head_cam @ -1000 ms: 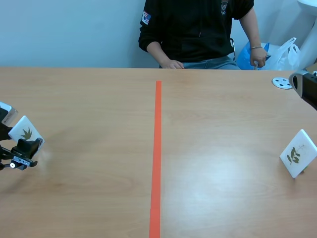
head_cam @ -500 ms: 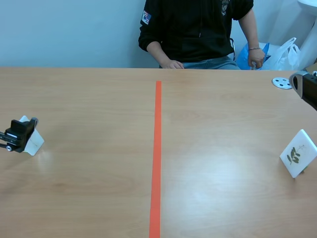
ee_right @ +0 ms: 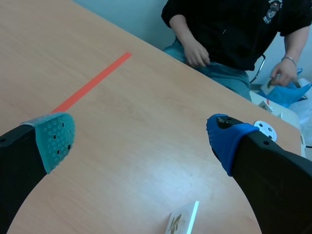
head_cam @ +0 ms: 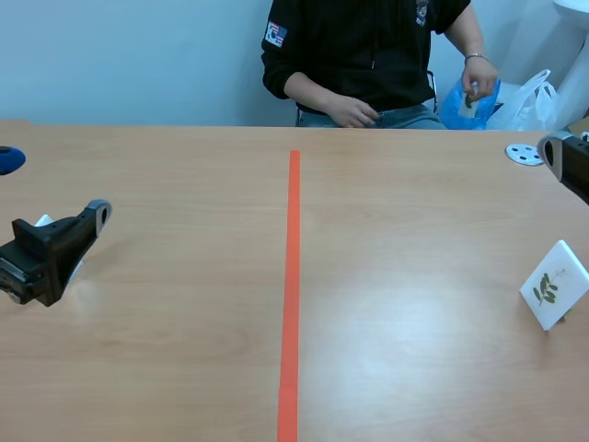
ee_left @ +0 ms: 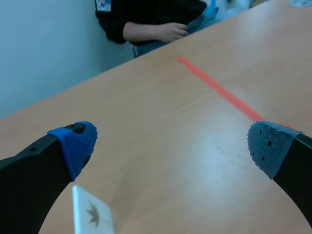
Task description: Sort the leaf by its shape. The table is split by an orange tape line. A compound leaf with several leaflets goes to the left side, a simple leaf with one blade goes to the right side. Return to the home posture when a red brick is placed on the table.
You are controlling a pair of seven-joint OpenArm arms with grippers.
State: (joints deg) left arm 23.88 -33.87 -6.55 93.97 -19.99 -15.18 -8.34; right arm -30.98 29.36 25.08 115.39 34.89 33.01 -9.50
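**A robot lab bench, not a home**

A wide pale wooden table (head_cam: 184,368) is split down its middle by a straight orange tape line (head_cam: 292,276), taped flat like a test mark. A black robot arm (head_cam: 44,256) comes in low, left of that line, and a second black arm (head_cam: 572,166) comes in right of it. Beyond the line's far end a seated person in a black sweatshirt (head_cam: 368,46) faces the table before a bare pale blue wall (head_cam: 138,55). Right of the line, past the table's far edge, sit a blue plastic bag (head_cam: 453,109) and a white plastic bag (head_cam: 529,101).

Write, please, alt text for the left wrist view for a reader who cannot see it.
The left claw stands open above a wooden table, with a white leaf card beside one finger. An orange tape line and a seated person lie ahead.
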